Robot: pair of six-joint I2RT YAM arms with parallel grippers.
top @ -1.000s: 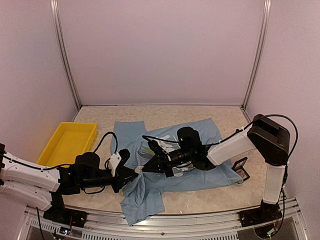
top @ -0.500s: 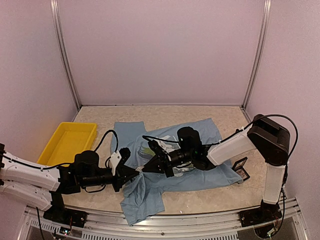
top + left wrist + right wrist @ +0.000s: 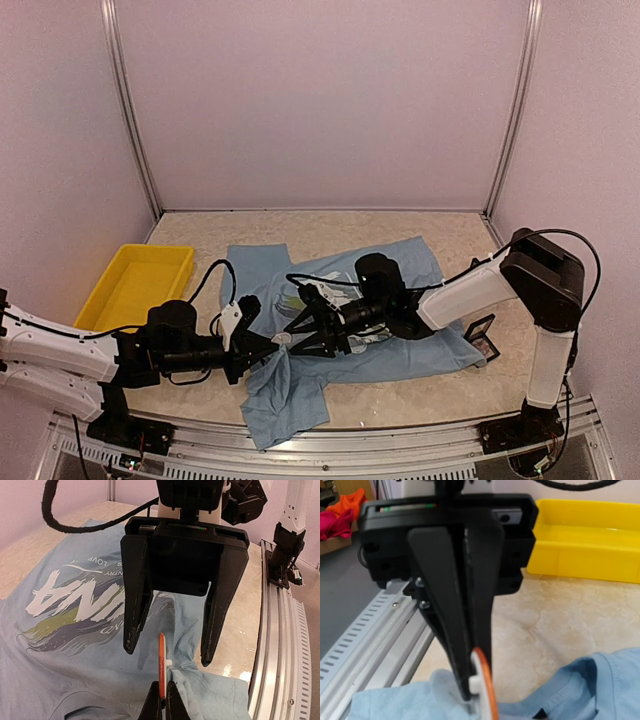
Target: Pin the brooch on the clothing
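Right gripper [image 3: 169,652] has just let go: its fingers now stand apart either side of the brooch [image 3: 161,664], which my left gripper [image 3: 163,697] clamps edge-on at a puckered fold of the T-shirt [image 3: 75,645]. I judge the brooch is handed over but not yet fastened. The shirt lies rumpled on the beige speckled table [image 3: 300,225], yellow tray [image 3: 140,280] to the left, pale walls around.

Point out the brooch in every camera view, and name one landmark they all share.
Top external: brooch, a tiny pale speck low centre, between the left claw and right claw.
Left wrist: bottom centre, an orange disc seen edge-on, pinched by the left claw.
Right wrist: bottom centre, orange-rimmed, in the same claw.
Shared landmark: the light blue T-shirt beneath it.
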